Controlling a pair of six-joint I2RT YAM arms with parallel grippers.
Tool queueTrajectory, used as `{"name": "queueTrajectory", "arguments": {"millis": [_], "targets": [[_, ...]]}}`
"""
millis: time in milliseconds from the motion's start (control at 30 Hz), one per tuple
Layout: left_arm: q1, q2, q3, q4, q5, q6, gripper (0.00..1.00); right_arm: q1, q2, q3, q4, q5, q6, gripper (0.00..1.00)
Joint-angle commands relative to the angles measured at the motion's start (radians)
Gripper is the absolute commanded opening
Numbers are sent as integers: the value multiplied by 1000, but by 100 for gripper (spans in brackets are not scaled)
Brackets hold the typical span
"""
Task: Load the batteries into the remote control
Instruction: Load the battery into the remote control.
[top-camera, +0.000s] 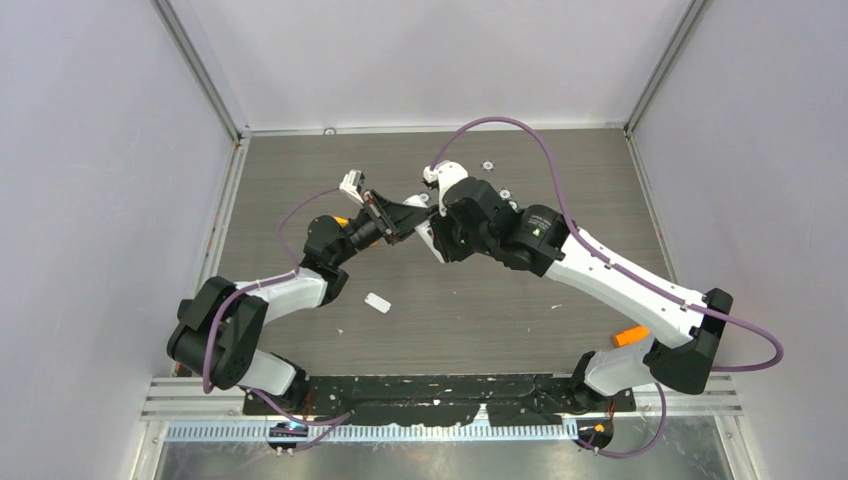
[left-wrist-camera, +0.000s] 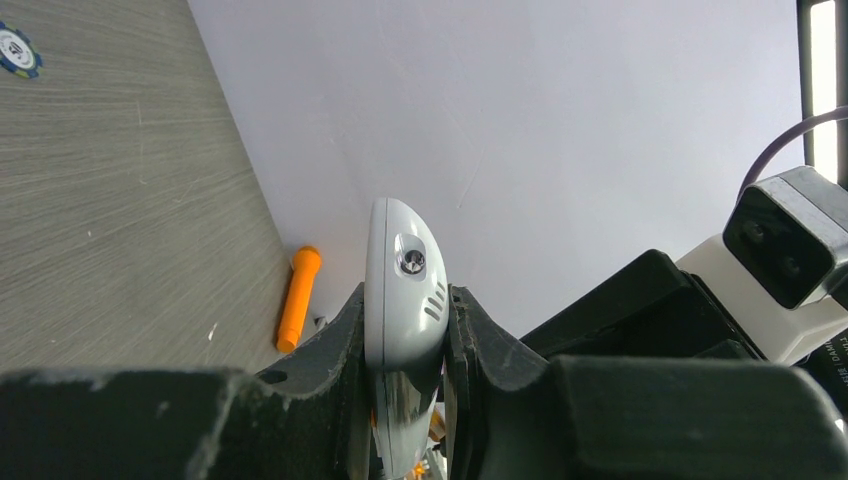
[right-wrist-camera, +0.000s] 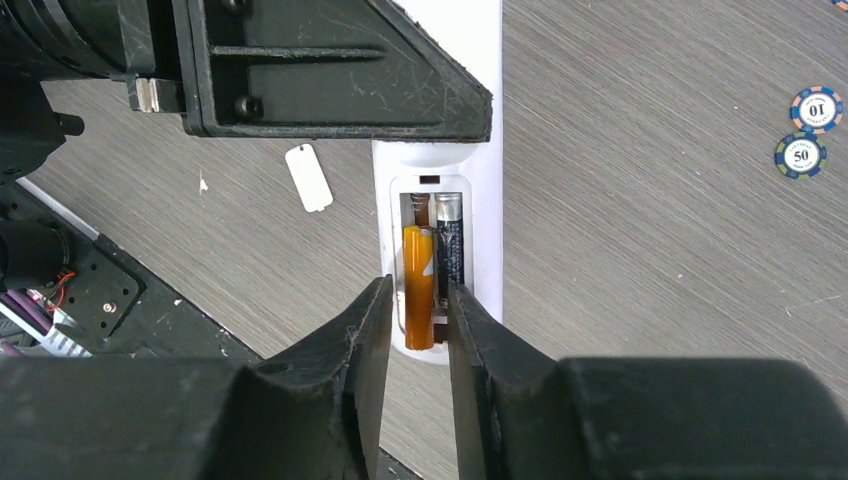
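My left gripper (left-wrist-camera: 405, 345) is shut on the white remote control (left-wrist-camera: 403, 290) and holds it edge-on above the table. In the right wrist view the remote (right-wrist-camera: 486, 200) shows its plain back with the battery bay uncovered. The orange battery (right-wrist-camera: 418, 285) and the dark battery (right-wrist-camera: 449, 245) lie side by side in the bay. My right gripper (right-wrist-camera: 418, 300) sits just over the bay's near end. Its jaws stand a narrow gap apart around the orange battery's end, with gaps on both sides. In the top view both grippers meet mid-table at the remote (top-camera: 430, 240).
A small white tab (right-wrist-camera: 308, 178) lies on the table, also in the top view (top-camera: 377, 302). Several poker chips (right-wrist-camera: 816, 108) lie toward the back of the table. An orange carrot-shaped stick (left-wrist-camera: 298, 298) lies by the wall. The black base plate (right-wrist-camera: 90, 290) is near.
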Motion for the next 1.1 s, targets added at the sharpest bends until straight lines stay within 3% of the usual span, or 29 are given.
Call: {"name": "queueTrajectory", "arguments": {"millis": [0,267,433,633,900,1067], "targets": [[-5,-3,9,47,-4,9,0,5,-2,46,3,30,-4,34],[-5,-4,7,35,-9,-1,0,4,-37,47,27,37,21,41],[-5,5,-4,38,-36,-80,0,-11,-122,-16,85,43,95,68],[-5,9,-30,112,-86,-254,0,-51,-226,-101,127,49,170,80],[-19,-64,-76,109,-231,-481,0,-76,-301,-130,177,29,261,84],[-30,-95,-36,57,-235,-497,0,-76,-289,-116,183,25,267,84]]}}
